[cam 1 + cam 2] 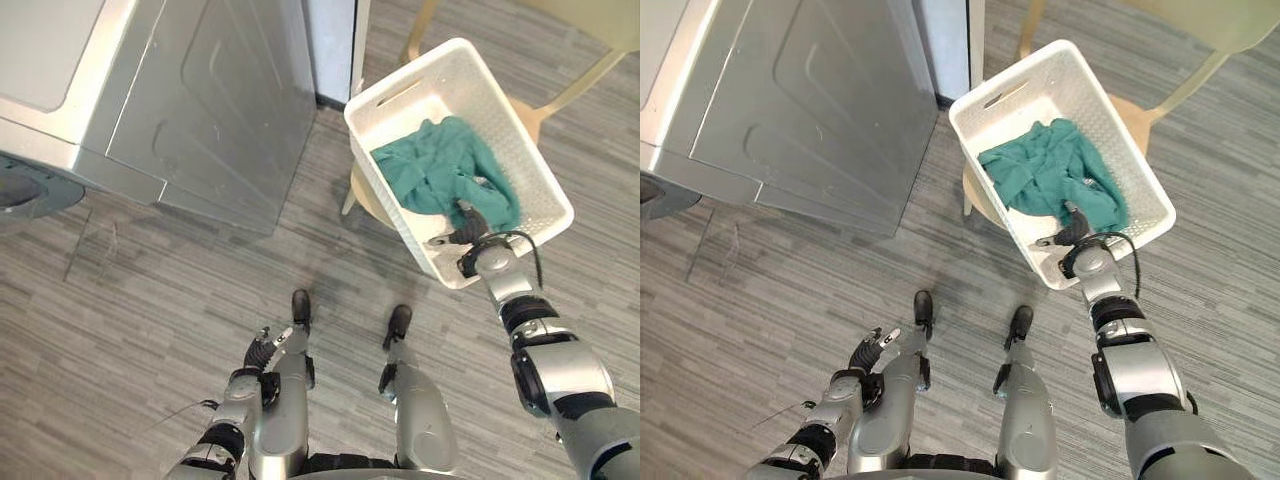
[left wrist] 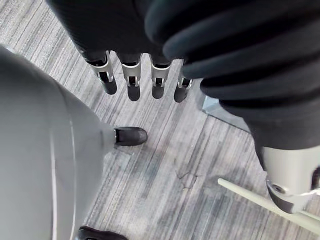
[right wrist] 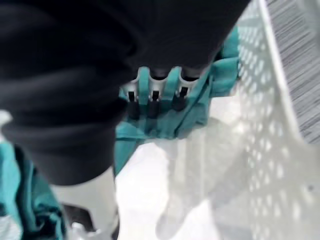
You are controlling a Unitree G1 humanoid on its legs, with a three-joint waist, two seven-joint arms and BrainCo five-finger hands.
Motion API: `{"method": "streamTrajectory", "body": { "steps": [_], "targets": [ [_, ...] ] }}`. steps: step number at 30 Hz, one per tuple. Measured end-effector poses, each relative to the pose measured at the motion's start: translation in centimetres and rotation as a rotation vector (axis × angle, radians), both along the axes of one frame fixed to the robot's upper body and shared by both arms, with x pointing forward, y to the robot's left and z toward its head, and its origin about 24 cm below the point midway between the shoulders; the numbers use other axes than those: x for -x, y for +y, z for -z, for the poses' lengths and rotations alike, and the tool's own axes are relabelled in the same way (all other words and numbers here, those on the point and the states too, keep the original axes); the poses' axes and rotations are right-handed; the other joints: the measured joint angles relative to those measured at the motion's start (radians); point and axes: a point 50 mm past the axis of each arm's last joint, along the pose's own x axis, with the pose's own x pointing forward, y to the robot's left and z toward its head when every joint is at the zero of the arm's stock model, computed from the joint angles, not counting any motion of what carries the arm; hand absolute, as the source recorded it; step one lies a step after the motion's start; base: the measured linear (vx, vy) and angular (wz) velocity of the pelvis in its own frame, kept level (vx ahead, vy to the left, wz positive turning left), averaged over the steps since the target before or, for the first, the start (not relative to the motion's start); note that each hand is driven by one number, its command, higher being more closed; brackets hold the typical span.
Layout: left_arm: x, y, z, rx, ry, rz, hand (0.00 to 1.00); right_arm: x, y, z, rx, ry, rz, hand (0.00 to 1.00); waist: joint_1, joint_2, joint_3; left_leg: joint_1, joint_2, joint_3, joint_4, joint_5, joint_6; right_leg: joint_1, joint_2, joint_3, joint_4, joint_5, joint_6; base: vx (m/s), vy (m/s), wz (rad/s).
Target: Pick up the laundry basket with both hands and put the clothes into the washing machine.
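Home laundry corner: grey washing machine (image 1: 200, 100) upper left, white laundry basket (image 1: 522, 142) on a wooden chair (image 1: 590, 76), plank floor (image 1: 150, 300).

No lettering, label or number is legible on the washing machine (image 1: 200, 110) or the laundry basket (image 1: 430, 85) around the right hand (image 1: 467, 228).

Clothes (image 1: 440, 165) in basket (image 1: 440, 85), right of washer (image 1: 200, 100)

Grey plank floor (image 1: 150, 330) bears washing machine (image 1: 200, 100) and wooden chair (image 1: 525, 115) — laundry basket (image 1: 530, 170) on its seat.
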Motion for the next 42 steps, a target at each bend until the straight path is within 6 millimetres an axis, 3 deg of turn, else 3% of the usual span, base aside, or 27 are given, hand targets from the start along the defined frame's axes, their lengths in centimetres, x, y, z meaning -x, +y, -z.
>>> {"method": "streamTrajectory", "body": {
  "steps": [6,15,16,21,30,33,36,39,42],
  "targets": [
    [-0.2,0.1,-0.1,0.037,-0.008,-0.082,0.00,-0.1,-1.1,-1.1,0.000,-0.031,0.112,0.00,0.018,0.003,0.001,-0.067,-0.002,-0.006,0.000,0.009,-0.004,-0.061,-0.003,-0.012,0.002,0.000,0.000,0.04,-0.012,0.03],
    [-2.4,-3.1,-2.3,0.163,-0.136,-0.108,0.00,-0.2,-0.9,-1.4,0.223,0.019,0.108,0.00,0.026,0.007,0.002,-0.144,-0.002,-0.047,0.000,0.027,-0.014,-0.128,-0.014,-0.066,0.060,-0.035,-0.002,0.01,0.004,0.16],
    [-2.6,-3.5,-2.6,0.186,-0.152,-0.112,0.00,-0.3,-0.8,-1.5,0.248,0.023,0.099,1.00,0.028,0.007,0.002,-0.151,-0.001,-0.052,0.000,0.028,-0.015,-0.137,-0.016,-0.070,0.073,-0.041,-0.002,-0.01,0.006,0.12],
    [-3.1,-4.1,-3.3,0.207,-0.188,-0.099,0.00,-0.1,-1.7,-1.9,0.266,0.026,0.106,1.00,0.049,0.011,0.000,-0.156,0.003,-0.059,0.000,0.027,-0.016,-0.148,-0.018,-0.080,0.100,-0.056,-0.001,-0.01,-0.010,0.06],
    [-2.5,-3.6,-2.5,0.230,-0.149,-0.152,0.00,0.2,-3.4,-3.2,0.033,-0.058,0.170,1.00,0.055,0.014,-0.040,-0.175,0.015,-0.053,0.007,0.037,-0.015,-0.167,-0.019,-0.089,0.121,-0.064,-0.006,0.00,-0.018,0.02],
    [-2.2,-3.3,-2.2,0.225,-0.133,-0.165,0.00,-0.2,-3.9,-5.6,-0.029,-0.141,0.198,1.00,0.055,0.013,-0.043,-0.172,0.020,-0.045,0.026,0.037,-0.015,-0.155,-0.015,-0.090,0.121,-0.063,-0.007,0.00,-0.021,0.00],
    [-2.2,-3.2,-2.1,0.215,-0.128,-0.180,0.00,-0.5,-4.7,-10.1,-0.059,-0.295,0.248,1.00,0.054,0.012,-0.045,-0.154,0.031,-0.036,0.033,0.037,-0.015,-0.133,-0.011,-0.090,0.120,-0.060,-0.011,0.00,0.000,0.00],
    [-2.1,-3.1,-2.0,0.215,-0.121,-0.186,0.00,-0.6,-4.7,-13.1,-0.108,-0.413,0.269,1.00,0.053,0.008,-0.064,-0.133,0.039,-0.026,0.029,0.037,-0.015,-0.118,-0.004,-0.086,0.118,-0.058,-0.014,-0.03,-0.037,-0.07],
    [-2.1,-3.0,-2.0,0.222,-0.122,-0.197,0.00,-0.4,-4.9,-14.3,-0.232,-0.492,0.299,1.00,0.054,0.000,-0.086,-0.090,0.052,-0.023,0.003,0.047,-0.029,-0.081,0.010,-0.088,0.104,-0.054,-0.020,-0.01,-0.045,-0.02]
  ]
}}
